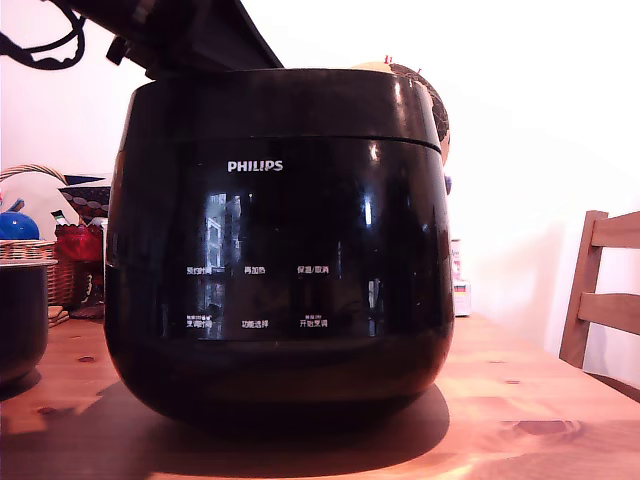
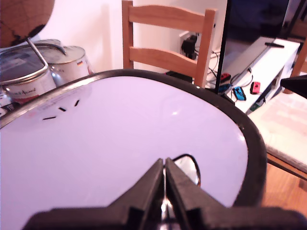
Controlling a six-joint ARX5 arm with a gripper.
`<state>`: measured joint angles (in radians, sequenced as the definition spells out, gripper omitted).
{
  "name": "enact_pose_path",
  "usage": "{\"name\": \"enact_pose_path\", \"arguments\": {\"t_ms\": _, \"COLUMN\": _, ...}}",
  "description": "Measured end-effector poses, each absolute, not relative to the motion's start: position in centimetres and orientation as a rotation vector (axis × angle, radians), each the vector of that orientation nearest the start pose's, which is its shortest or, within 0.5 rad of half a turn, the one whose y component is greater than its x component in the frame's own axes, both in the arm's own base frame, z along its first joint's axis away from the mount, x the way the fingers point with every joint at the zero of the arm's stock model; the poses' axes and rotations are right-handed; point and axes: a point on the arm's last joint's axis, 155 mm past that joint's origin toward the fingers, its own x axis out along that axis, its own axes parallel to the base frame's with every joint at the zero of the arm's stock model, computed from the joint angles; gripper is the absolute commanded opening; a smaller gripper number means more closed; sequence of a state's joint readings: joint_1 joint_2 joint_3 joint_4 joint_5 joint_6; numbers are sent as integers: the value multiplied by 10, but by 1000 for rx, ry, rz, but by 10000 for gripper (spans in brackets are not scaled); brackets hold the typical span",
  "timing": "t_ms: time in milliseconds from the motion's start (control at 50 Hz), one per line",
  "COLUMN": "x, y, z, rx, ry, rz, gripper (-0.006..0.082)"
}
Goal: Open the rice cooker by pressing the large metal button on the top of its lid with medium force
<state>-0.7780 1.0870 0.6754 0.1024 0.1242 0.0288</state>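
The rice cooker point(image 1: 280, 250) is large, glossy and black with a white PHILIPS logo, and it stands on the wooden table filling the middle of the exterior view. Its lid point(image 1: 280, 105) lies down flat on the body. In the wrist view the lid top point(image 2: 120, 143) reflects pale white inside a dark rim. My gripper point(image 2: 164, 165) is shut with nothing between the fingers, its tips low over the lid. They sit at the edge of the rounded metal button point(image 2: 191, 167), which they partly hide. I cannot tell whether they touch it. The arm point(image 1: 190, 35) reaches in above the lid.
A smaller dark pot point(image 1: 20, 320) and a wicker basket point(image 1: 40, 255) stand at the exterior view's left. A wooden chair point(image 1: 605, 300) is at its right. The wrist view shows another chair point(image 2: 168, 43) and metal pots point(image 2: 29, 72) beyond the cooker. The table point(image 1: 530, 420) extends in front.
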Motion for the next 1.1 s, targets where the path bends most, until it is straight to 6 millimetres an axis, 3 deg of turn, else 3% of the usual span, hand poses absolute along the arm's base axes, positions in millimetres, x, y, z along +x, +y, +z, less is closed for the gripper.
{"name": "enact_pose_path", "arguments": {"t_ms": 280, "x": 257, "y": -267, "z": 264, "rx": 84, "ry": 149, "rz": -833, "gripper": -22}}
{"name": "enact_pose_path", "arguments": {"t_ms": 640, "x": 256, "y": -241, "z": 298, "rx": 52, "ry": 57, "rz": -752, "gripper": -21}}
{"name": "enact_pose_path", "arguments": {"t_ms": 880, "x": 266, "y": -201, "z": 321, "rx": 30, "ry": -6, "rz": -612, "gripper": -22}}
{"name": "enact_pose_path", "arguments": {"t_ms": 1100, "x": 281, "y": -148, "z": 331, "rx": 57, "ry": -33, "rz": -429, "gripper": -22}}
